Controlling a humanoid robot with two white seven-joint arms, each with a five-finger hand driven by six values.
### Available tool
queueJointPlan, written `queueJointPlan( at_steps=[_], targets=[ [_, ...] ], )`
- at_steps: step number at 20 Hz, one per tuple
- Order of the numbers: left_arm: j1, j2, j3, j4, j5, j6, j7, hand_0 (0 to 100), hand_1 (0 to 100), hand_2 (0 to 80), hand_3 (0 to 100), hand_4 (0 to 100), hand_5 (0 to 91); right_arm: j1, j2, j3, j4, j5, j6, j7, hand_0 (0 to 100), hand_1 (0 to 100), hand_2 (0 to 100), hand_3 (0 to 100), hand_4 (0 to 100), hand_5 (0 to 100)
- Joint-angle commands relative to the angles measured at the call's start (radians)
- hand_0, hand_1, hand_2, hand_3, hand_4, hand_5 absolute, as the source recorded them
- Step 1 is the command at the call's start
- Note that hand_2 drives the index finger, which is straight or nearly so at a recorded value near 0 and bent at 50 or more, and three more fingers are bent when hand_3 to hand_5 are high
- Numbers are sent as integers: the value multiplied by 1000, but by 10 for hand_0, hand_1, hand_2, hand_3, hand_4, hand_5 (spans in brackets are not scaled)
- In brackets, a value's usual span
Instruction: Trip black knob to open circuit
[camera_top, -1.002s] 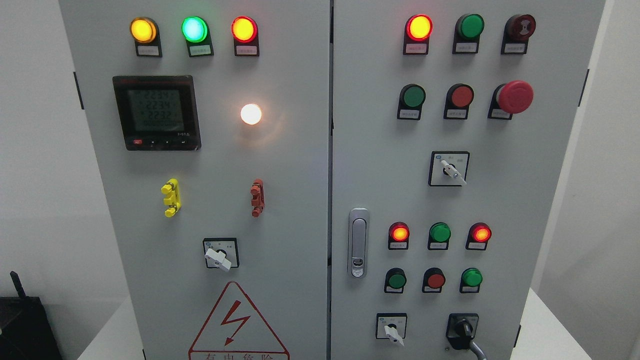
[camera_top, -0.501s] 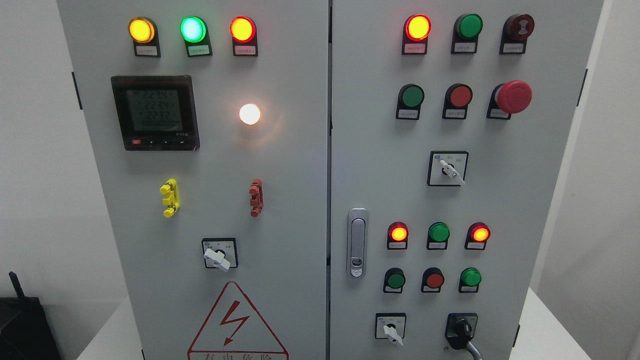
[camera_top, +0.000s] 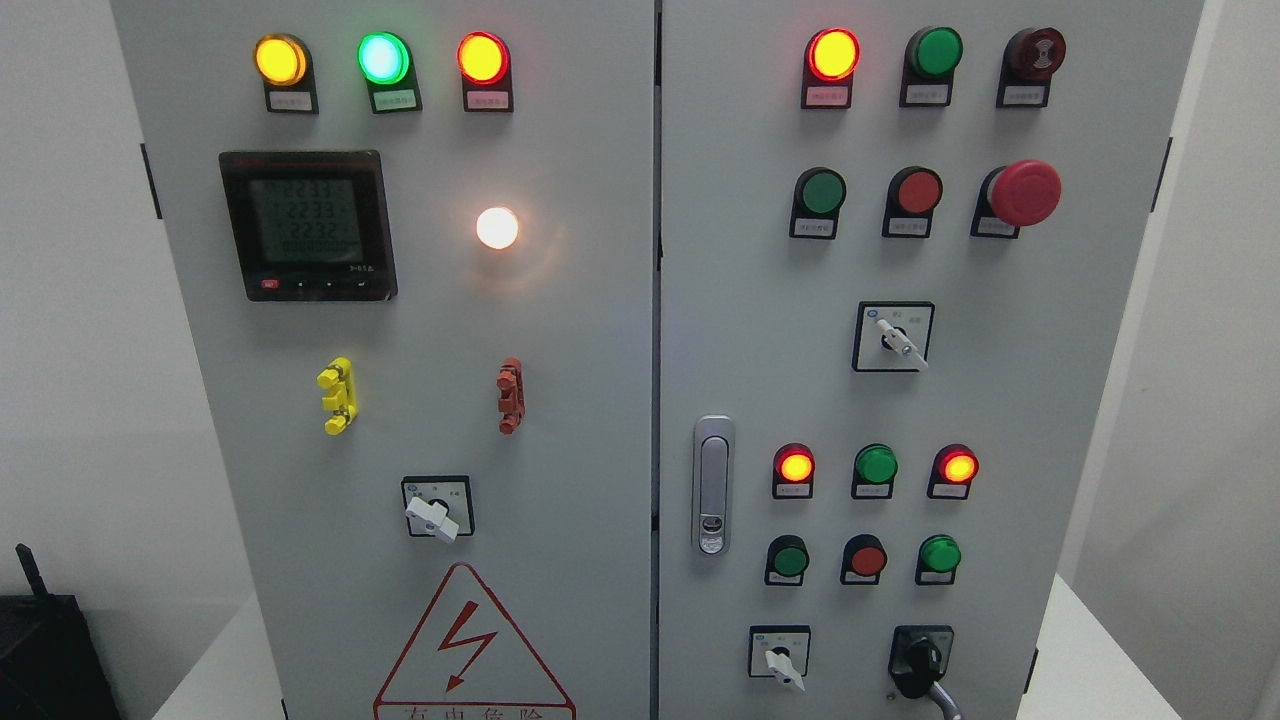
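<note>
The black knob (camera_top: 921, 662) sits at the lower right corner of the right door of the grey cabinet (camera_top: 600, 330), its handle pointing down and slightly to the right. Just to its left is a white selector switch (camera_top: 781, 662). Above them, two small red lamps (camera_top: 796, 466) are lit. No robot hand is in the picture, so its state cannot be told.

I see the grey control cabinet (camera_top: 600, 330) standing between white walls (camera_top: 1085, 660), with the cabinet's base out of view.
</note>
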Motion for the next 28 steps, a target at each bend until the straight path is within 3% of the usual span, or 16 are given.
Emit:
queueJointPlan(
  at_steps=[1, 28],
  targets=[
    [0, 0, -1, -20, 0, 0, -1, 120, 389, 0, 0, 0, 0, -1, 1, 10, 0, 0, -5, 1, 0, 113, 0, 949, 829, 655],
    [0, 0, 1, -20, 0, 0, -1, 120, 389, 0, 0, 0, 0, -1, 1, 16, 0, 0, -15, 3, 0, 109, 0, 946, 825, 647]
  ],
)
